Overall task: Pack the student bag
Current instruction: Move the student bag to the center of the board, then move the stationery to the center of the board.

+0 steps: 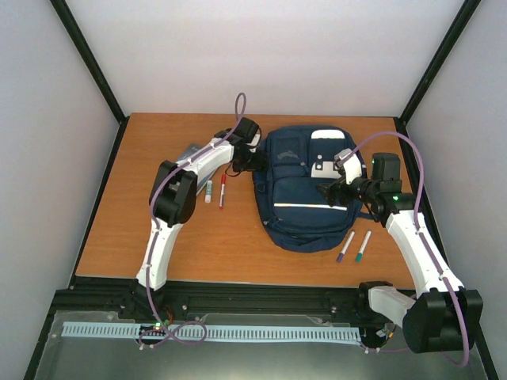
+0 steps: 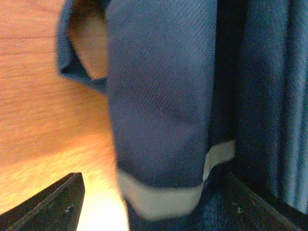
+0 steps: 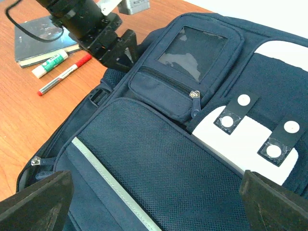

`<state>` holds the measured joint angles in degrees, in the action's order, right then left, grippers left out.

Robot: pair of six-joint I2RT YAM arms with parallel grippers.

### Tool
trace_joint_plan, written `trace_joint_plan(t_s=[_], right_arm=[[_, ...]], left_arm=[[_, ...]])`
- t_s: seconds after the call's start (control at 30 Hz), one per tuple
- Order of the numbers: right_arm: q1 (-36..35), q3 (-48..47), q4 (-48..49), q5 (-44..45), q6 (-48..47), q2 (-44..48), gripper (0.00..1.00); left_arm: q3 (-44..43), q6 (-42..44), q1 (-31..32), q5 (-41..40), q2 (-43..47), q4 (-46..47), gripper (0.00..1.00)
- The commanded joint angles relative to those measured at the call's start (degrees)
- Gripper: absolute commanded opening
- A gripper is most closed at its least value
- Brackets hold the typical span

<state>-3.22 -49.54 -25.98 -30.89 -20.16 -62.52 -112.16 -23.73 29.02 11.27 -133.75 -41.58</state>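
top external view: a navy student bag (image 1: 305, 190) lies flat on the wooden table (image 1: 143, 233), right of centre, its white patches toward 12 o'clock. the left arm (image 1: 186, 178) reaches to the bag's 10 o'clock edge. the right arm (image 1: 412, 229) hangs over the bag's 3 o'clock side. at the bag's 9 o'clock lie a red pen (image 1: 223, 190) and a white glue stick (image 1: 208, 191), side by side. at its 5 o'clock lie a purple-capped pen (image 1: 346, 246) and a green-capped pen (image 1: 363, 246), just off the fabric.

left wrist view: blurred navy fabric with a pale band along its lower edge sits between two dark fingertips (image 2: 53, 202). the left jaws stand apart, with a gap only on the left side of the fabric.

right wrist view: the right jaws are spread wide above the bag, holding nothing. below them show a mesh front pocket (image 3: 159, 159), a reflective stripe (image 3: 103, 175), a clear window pocket (image 3: 192, 45) and a zipper pull (image 3: 194, 95). a dark notebook (image 3: 33, 41) lies beyond the glue stick.
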Motion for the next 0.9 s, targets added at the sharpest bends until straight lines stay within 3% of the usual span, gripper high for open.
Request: trace_joint_plan(t_s=[0.0, 0.33, 0.73, 0.87], right_arm=[[0.6, 0.1, 0.1, -1.6, -0.7, 0.2, 0.96], [0.6, -0.3, -0.5, -3.5, -0.9, -0.1, 0.96], [0.7, -0.2, -0.8, -3.6, -1.1, 0.3, 0.96], [0.6, -0.2, -0.8, -3.6, -1.1, 0.2, 0.95]], left_arm=[[0.3, 2.5, 0.7, -10.2, 8.0, -7.7, 0.82], [16.1, 2.3, 0.7, -32.4, 19.0, -16.1, 0.79], [12.2, -0.9, 0.5, -32.0, 12.6, -21.0, 0.88], [13.0, -1.6, -0.3, -28.6, 12.1, -20.4, 0.91]])
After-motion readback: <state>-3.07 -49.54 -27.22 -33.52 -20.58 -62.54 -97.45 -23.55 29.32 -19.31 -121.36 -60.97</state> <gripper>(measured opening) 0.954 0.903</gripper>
